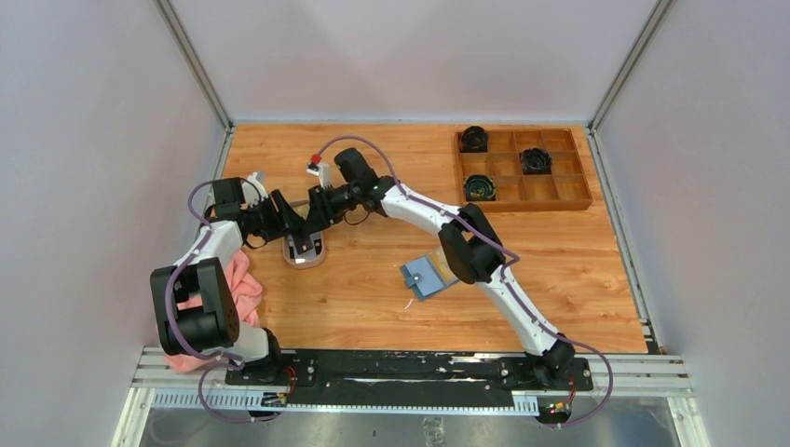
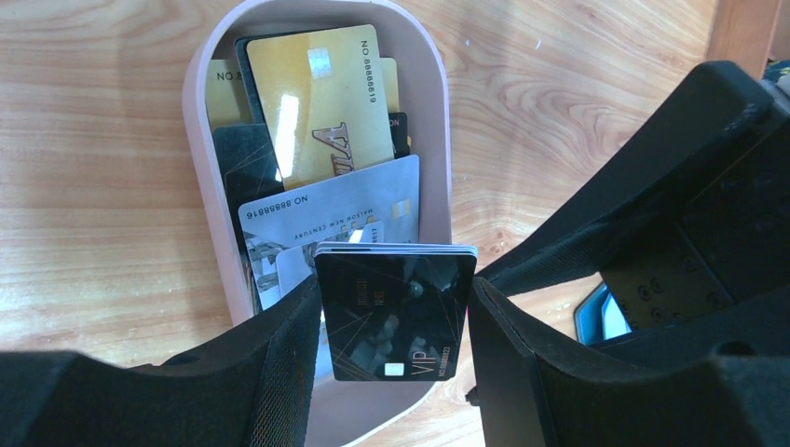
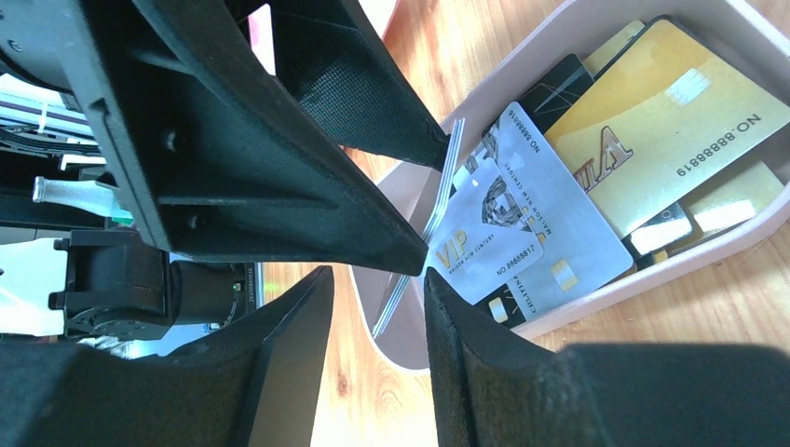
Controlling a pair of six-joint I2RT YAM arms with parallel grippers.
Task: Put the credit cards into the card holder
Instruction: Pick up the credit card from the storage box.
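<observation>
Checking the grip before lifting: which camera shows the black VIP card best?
Left wrist: the black card faces the lens, held by its side edges between the left jaws. Right wrist shows only its thin edge; overhead, it looks small below the gripper tips.

The left arm point(image 1: 207, 279) stands at the near left corner with its elbow folded sharply. The forearm goes away from the base and the wrist turns to the right, so the left gripper point(image 2: 396, 312) points toward the middle of the table. Its two fingers point(image 2: 279, 372) press from both sides on a thin stack of black credit cards point(image 2: 391, 321). The right arm point(image 1: 522, 298) stretches from the near right corner far to the left, with the elbow raised. The right gripper point(image 3: 374, 284) meets the left gripper almost tip to tip. Its jaws stand apart, one on each side of the stack's edge, with free space around it.
</observation>
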